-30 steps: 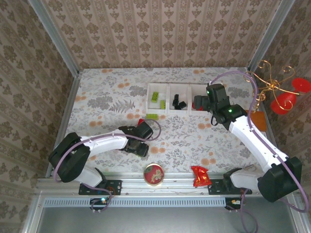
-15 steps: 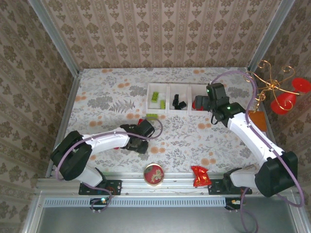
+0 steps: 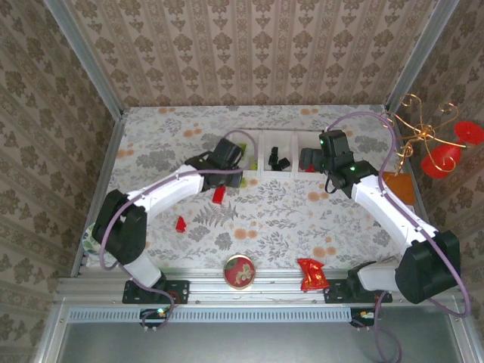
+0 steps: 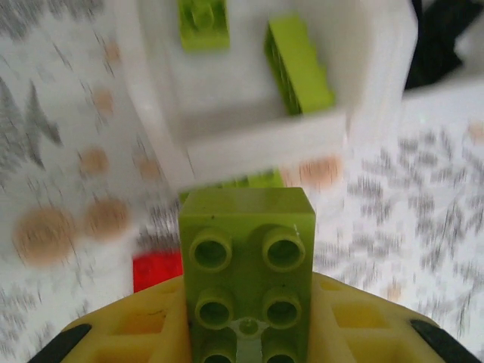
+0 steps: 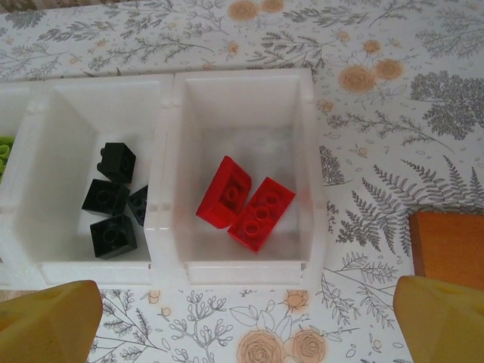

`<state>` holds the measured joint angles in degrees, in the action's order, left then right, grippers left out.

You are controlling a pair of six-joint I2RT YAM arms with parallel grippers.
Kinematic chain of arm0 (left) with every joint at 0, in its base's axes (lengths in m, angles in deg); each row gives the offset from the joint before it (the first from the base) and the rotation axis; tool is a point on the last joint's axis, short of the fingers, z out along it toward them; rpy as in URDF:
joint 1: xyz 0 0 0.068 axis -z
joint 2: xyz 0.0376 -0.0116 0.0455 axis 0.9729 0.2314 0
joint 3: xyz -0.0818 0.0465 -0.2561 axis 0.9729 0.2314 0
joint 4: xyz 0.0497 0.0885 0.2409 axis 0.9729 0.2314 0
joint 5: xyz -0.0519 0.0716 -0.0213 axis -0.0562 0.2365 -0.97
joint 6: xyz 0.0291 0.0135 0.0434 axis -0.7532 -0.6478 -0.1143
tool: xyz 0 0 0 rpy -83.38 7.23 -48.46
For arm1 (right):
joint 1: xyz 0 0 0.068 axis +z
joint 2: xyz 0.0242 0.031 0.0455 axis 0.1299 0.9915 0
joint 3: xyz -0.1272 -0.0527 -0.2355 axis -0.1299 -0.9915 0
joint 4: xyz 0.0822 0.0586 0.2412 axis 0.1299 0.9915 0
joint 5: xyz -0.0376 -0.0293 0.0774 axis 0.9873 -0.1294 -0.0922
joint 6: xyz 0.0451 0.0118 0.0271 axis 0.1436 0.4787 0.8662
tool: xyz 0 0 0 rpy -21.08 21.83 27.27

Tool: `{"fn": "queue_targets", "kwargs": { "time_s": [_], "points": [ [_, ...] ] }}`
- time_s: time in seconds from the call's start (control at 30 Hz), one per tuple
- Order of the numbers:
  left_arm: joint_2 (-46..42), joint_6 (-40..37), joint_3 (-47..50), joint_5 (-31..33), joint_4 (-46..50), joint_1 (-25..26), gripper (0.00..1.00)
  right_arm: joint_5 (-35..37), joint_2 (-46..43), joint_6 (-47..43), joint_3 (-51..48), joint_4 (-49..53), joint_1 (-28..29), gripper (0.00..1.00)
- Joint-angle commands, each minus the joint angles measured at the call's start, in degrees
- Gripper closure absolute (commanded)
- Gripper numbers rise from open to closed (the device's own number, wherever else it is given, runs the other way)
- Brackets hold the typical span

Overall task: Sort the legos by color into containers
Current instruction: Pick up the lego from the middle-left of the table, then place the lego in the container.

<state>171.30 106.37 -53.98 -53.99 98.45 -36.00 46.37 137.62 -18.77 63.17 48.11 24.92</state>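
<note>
My left gripper (image 3: 227, 160) is shut on a lime-green lego (image 4: 246, 249), studs facing the camera, just in front of the near wall of the white tray (image 4: 265, 140). The tray's left compartment holds two green legos (image 4: 203, 23) (image 4: 299, 64). A sliver of another green lego (image 4: 253, 180) lies on the table against that wall. Red legos lie loose on the table (image 3: 218, 194) (image 3: 181, 224). My right gripper (image 5: 246, 333) hangs open above the tray's right compartment (image 5: 302, 162), which holds two red legos (image 5: 224, 193) (image 5: 262, 214). Several black legos (image 5: 106, 198) sit in the middle compartment.
A round red-topped tin (image 3: 239, 271) and a crumpled red wrapper (image 3: 311, 274) lie near the table's front edge. An orange board (image 5: 450, 246) lies right of the tray. A gold wire ornament with red pieces (image 3: 435, 144) stands in front of the right wall.
My left gripper closed on the green lego and carried it from the table's near middle up to the tray's left compartment. Bare table now shows where it was. The right arm barely moved.
</note>
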Motion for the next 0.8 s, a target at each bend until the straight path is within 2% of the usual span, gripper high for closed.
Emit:
{"fn": "queue_targets", "kwargs": {
  "time_s": [0.0,0.3,0.47,0.77],
  "points": [
    [3.66,-3.51,-6.18,0.82,-0.99,-2.08,0.69,-1.19,0.61,1.96,-0.65,-1.89,-0.3,0.0],
    [14.97,-6.05,-19.55,1.06,-0.41,-4.31,0.68,-1.87,2.39,3.29,1.07,-0.11,-0.36,0.0],
    [20.9,-6.36,-26.07,1.32,1.14,-4.68,0.68,-0.52,4.8,4.83,4.55,4.76,-0.29,0.0],
    [27.34,-5.24,-32.47,2.5,4.12,-5.38,0.66,0.82,8.95,5.91,7.25,7.83,-0.16,0.0]
  ]
}}
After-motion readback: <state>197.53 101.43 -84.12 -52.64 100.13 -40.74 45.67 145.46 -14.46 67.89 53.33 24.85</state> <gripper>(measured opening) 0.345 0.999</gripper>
